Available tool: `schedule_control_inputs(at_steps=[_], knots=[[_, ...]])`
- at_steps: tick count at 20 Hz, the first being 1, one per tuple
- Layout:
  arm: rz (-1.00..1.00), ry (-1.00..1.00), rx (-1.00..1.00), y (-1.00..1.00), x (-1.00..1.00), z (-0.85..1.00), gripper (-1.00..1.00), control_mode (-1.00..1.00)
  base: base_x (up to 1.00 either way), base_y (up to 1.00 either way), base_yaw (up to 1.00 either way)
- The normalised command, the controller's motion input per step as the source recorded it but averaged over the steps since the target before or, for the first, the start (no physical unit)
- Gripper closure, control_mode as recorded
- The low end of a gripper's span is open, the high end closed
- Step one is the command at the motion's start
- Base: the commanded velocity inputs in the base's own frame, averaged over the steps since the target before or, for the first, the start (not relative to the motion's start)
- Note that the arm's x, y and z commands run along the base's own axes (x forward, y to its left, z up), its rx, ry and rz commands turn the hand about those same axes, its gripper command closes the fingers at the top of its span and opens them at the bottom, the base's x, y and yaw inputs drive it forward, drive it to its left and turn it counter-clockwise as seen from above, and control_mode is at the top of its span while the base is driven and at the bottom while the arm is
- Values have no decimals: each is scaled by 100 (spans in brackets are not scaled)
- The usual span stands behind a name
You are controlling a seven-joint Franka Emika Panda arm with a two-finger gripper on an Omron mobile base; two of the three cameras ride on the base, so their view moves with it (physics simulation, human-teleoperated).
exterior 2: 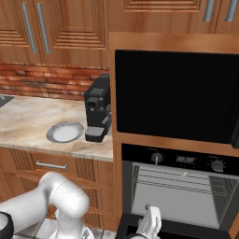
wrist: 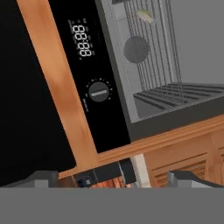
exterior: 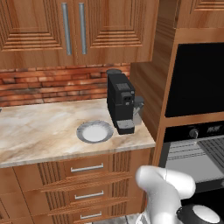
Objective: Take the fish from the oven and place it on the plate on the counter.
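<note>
Presently, the arm is approaching the oven (exterior 2: 179,186), whose cavity is standing open with its grey wire racks exposed below the knobbed control strip. The fish (wrist: 145,16) is lying on an upper rack deep inside the cavity, seen in the hand view as a small pale sliver near the back wall; in the right base view it is showing as a faint tan speck (exterior 2: 185,174) on the rack. The gripper (wrist: 114,177) is hanging in front of the oven's control strip, its jaws spread wide and holding nothing, well apart from the fish. The hand view is rolled, so the oven front is appearing tilted. On the counter (exterior: 39,131) to the left of the oven, the plate (exterior: 95,131) is resting bare, just beside the black coffee machine (exterior: 121,102).

Step in hand, as judged: the reach toward the fish, with the grasp not yet begun. The next move is calling for the hand to enter the cavity above the rack, line its open fingers across the slender body, and close without catching the wires.
</note>
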Motion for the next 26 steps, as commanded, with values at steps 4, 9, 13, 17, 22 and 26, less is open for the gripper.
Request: schedule_control_inputs(at_steps=[4, 9, 13, 17, 22, 26], knots=[[0, 0, 0, 13, 2, 61, -100, -100, 0, 0, 0], [0, 0, 0, 0, 29, -16, -100, -100, 0, 0, 0], [0, 2, 0, -14, 23, -42, -100, -100, 0, 0, 0], [0, 0, 0, -28, 18, -27, -100, -100, 0, 0, 0], [0, 0, 2, -48, 11, -5, -100, -100, 0, 0, 0], [3, 0, 1, -44, 18, -4, -100, -100, 0, 0, 0]])
